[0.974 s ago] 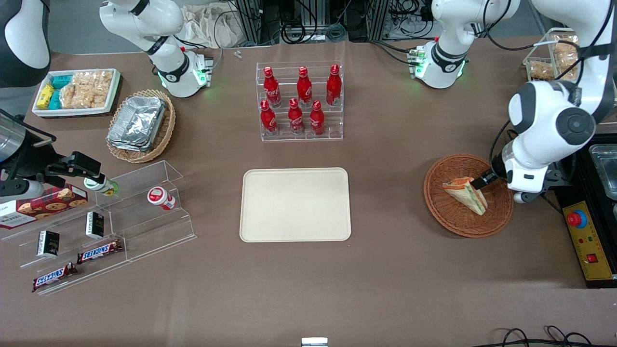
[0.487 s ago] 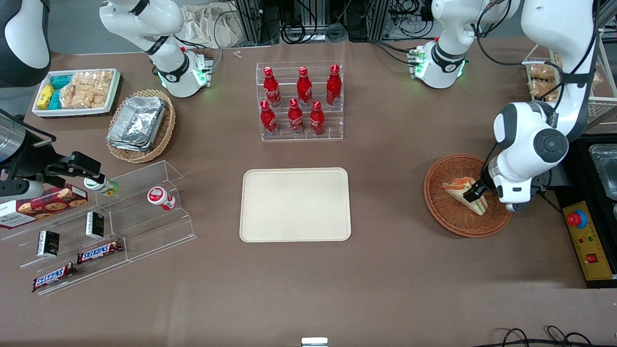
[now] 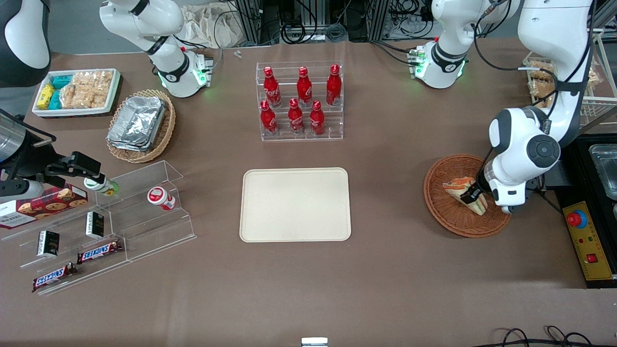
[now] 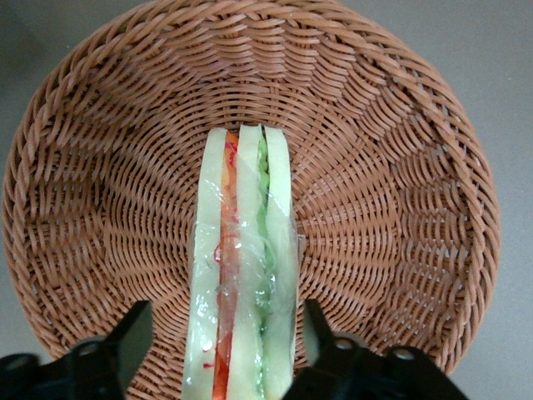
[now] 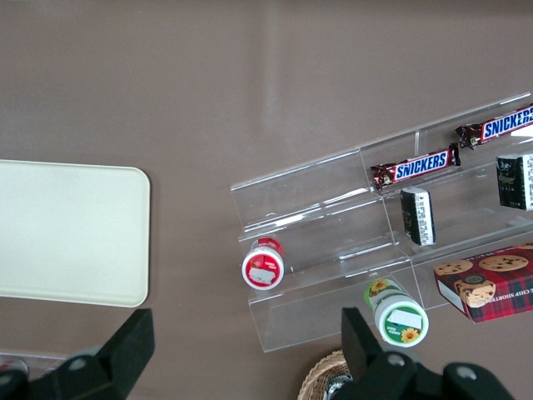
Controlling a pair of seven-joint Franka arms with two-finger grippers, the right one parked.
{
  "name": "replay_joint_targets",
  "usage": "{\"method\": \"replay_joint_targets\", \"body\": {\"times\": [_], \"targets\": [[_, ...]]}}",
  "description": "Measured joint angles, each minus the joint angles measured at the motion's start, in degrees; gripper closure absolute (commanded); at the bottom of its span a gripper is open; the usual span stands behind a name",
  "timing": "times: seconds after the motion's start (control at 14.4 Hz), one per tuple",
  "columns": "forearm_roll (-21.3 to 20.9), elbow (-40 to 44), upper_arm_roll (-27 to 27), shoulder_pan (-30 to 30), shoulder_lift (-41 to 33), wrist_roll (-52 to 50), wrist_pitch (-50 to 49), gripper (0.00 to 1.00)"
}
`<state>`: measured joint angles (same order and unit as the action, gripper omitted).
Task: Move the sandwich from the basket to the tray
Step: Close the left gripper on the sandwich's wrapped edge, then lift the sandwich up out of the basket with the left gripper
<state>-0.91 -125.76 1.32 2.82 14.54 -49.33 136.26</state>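
The sandwich (image 3: 462,190) (image 4: 241,275), a clear-wrapped white-bread wedge with orange and green layers, lies in the reddish-brown wicker basket (image 3: 446,214) (image 4: 400,192) toward the working arm's end of the table. My gripper (image 3: 474,195) (image 4: 226,350) hangs low over the basket, open, with one finger on each side of the sandwich and a small gap between each finger and the wrap. The cream tray (image 3: 295,204) (image 5: 71,229) lies flat mid-table with nothing on it.
A clear rack of red bottles (image 3: 300,101) stands farther from the camera than the tray. A tan basket of foil containers (image 3: 140,125), a white snack bin (image 3: 76,91) and a clear stepped shelf (image 3: 111,226) sit toward the parked arm's end. A control box (image 3: 588,241) lies beside the basket.
The gripper has come straight down over the basket, so its fingers now straddle the sandwich. The sandwich and basket have not moved.
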Motion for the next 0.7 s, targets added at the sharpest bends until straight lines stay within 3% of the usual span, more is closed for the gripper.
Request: {"method": "replay_joint_targets", "body": {"times": [0.07, 0.42, 0.7], "targets": [[0.0, 0.0, -0.04, 0.0, -0.14, -0.47, -0.03, 1.0], [0.01, 1.64, -2.19, 0.05, -4.58, -3.6, -7.25, 1.0], [0.0, 14.8, -2.78, 0.05, -9.06, -3.55, -28.32, 1.0]]}}
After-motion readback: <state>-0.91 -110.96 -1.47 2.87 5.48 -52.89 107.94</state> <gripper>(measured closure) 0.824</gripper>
